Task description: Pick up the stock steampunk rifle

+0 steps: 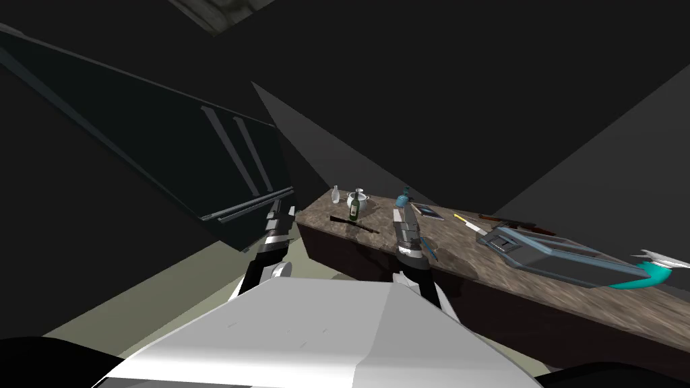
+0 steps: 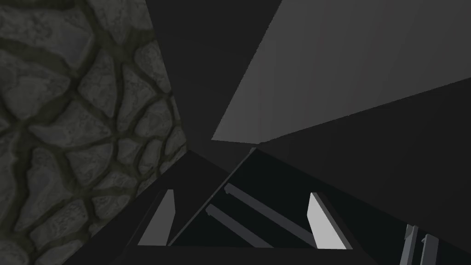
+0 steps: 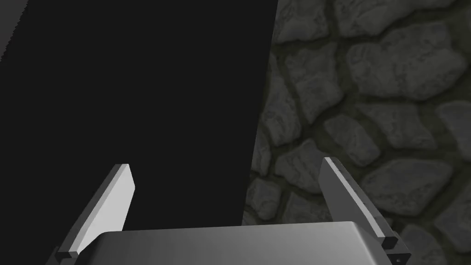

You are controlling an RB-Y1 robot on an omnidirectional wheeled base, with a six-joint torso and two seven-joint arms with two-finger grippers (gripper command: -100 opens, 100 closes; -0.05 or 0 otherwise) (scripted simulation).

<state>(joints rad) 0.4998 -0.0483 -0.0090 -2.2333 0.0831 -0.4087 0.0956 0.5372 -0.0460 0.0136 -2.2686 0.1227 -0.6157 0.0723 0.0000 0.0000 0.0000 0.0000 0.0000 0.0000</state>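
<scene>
The brown stone counter is the biggest thing before me, running off to my right. On it, one grey-blue model craft with a teal tail lies nearest its right end. Just beyond the craft lies one long dark piece with a reddish-brown end, which I take for the rifle, though it is small from here. One thin black gun lies near the counter's left end, beside one green bottle whose pale label is too small to read. Behind that bottle stand one white pot and one clear glass bottle. One teal jug and one flat book sit midway, with one yellow-and-white tool beyond them. My right pincer is raised over the counter, fingers spread wide and holding nothing. My left pincer is off the counter's left end, likewise spread and holding nothing.
</scene>
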